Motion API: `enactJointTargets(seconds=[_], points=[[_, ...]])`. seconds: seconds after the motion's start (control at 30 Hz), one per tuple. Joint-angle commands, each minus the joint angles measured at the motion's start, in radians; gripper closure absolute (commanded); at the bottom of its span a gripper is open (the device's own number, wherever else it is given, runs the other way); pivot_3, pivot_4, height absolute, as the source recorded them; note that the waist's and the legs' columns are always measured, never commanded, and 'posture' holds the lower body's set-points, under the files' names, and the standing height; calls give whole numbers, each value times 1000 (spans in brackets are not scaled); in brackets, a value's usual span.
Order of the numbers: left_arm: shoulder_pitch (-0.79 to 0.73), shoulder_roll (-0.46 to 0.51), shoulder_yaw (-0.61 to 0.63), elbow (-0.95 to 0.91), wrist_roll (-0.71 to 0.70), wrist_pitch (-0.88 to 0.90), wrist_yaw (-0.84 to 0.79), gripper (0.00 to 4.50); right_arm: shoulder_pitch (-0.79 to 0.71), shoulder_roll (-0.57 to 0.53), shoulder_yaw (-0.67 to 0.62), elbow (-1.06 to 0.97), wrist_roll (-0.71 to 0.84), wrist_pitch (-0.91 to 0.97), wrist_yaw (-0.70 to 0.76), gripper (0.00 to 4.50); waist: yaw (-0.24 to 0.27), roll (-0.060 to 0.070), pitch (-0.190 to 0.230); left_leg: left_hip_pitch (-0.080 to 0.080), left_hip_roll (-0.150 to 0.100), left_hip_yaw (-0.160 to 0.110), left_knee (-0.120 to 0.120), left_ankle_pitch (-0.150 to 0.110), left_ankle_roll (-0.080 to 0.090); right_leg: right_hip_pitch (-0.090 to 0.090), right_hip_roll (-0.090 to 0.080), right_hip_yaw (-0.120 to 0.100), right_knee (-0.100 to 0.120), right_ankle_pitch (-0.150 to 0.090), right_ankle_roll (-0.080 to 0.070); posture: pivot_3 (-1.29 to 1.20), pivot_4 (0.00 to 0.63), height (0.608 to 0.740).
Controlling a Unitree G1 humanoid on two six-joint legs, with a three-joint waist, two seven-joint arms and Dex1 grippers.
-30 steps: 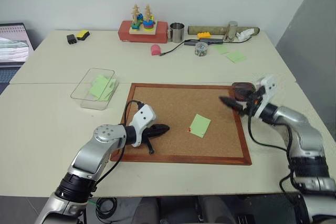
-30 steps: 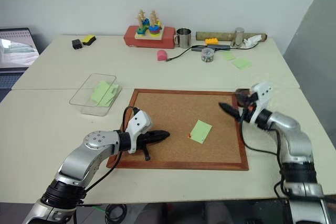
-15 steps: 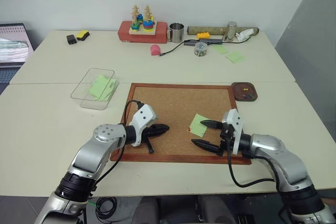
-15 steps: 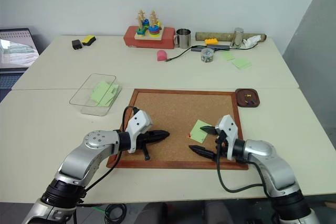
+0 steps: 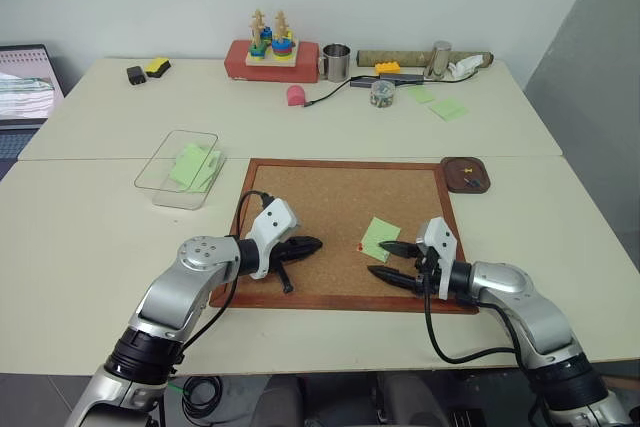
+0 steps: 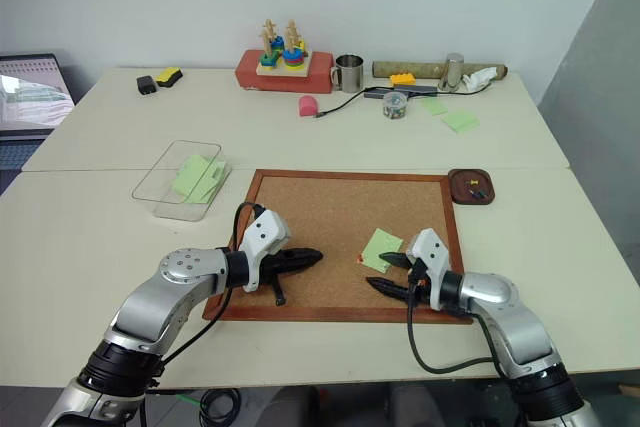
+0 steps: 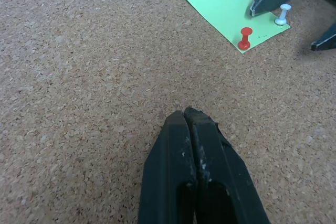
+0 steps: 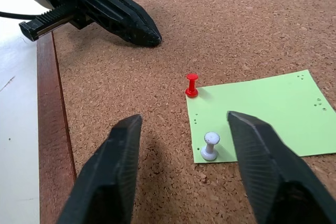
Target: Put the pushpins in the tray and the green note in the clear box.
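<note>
Since a second ago our right gripper (image 5: pixel 390 262) has come from the tray (image 5: pixel 466 173) at right of centre down to the lower right part of the corkboard (image 5: pixel 330 197), and its fingers have narrowed from half a second ago; our left gripper (image 5: pixel 312 244) hasn't budged.

Head views: right fingers spread, one tip over the green note (image 5: pixel 379 237), holding nothing. Left fingers pressed together, lower left of centre. Red pushpin (image 5: pixel 360 246) at the note's left corner. Tray holds small pins (yellow one visible). Clear box (image 5: pixel 180 167) sits left of centre with green notes inside.

Left wrist view: our closed fingers (image 7: pixel 194 177) at bottom centre, bare cork ahead; note upper right with red pin and a white pin (image 7: pixel 284 14) stuck in it.

Right wrist view: white pin (image 8: pixel 210 146) between our parted fingers (image 8: pixel 113 169), untouched; red pin just beyond.
</note>
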Motion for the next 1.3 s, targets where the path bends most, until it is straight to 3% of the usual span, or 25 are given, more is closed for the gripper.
enactJointTargets(seconds=[0.03, 0.33, 0.73, 0.97, 1.3], points=[[9, 13, 1, -10, 12, 14, 3, 4500, 4, 2, -22, -29, 20, 1, 5, 2782, 0, 0, 0, 0, 0, 0, 0, 0, 0, 0, 0, 0, 0, 0, 0, 0, 150, 740], [4, 10, 0, -6, 11, 12, 1, 4500, 0, 9, -44, -37, 29, 19, -5, 4467, 0, 0, 0, 0, 0, 0, 0, 0, 0, 0, 0, 0, 0, 0, 0, 0, 150, 740], [3, 11, 0, -6, 9, 20, -2, 4500, -61, 49, -111, -206, 152, 162, -70, 4467, -2, 0, 0, 0, 0, 0, 0, 0, 0, 0, 0, 0, 1, 0, 0, 0, 150, 740], [2, 7, -5, -8, 8, 23, -1, 4500, -83, 24, -136, -195, 158, 178, -83, 4467, 0, 0, 0, 0, 0, 0, 0, 0, 0, 0, 0, 0, 0, 0, 0, 0, 150, 740], [3, 10, -5, -12, 7, 25, -7, 4500, -357, -27, -316, 312, -39, -17, -323, 4467, -1, 0, 0, 0, 0, 1, 0, 0, 0, 0, 0, 0, 0, 0, 0, 0, 150, 740]])
